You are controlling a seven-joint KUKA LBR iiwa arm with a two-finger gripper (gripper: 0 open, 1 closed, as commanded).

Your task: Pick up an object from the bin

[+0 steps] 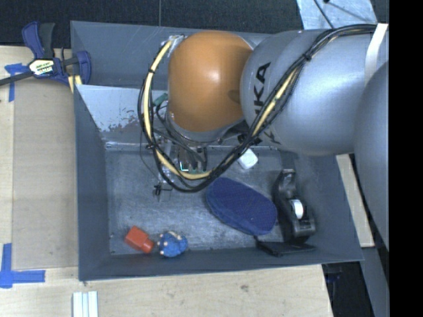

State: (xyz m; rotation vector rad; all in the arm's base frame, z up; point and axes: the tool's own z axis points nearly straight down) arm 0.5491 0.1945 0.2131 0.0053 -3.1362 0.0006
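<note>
Though near blue pad [241, 207], tool [188, 162] apart

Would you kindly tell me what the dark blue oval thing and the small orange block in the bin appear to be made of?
The dark blue oval thing looks like fabric or foam: a matt, finely grained surface with no glare. The small orange block looks like smooth plastic, perhaps rubber: even colour and rounded edges; the view cannot settle which.

Blue oval pad [241, 207] lies right of centre, with a black tool [294, 213] just beside it on the right. Red block [139, 239] and small blue toy [172, 244] sit side by side at lower left.
</note>
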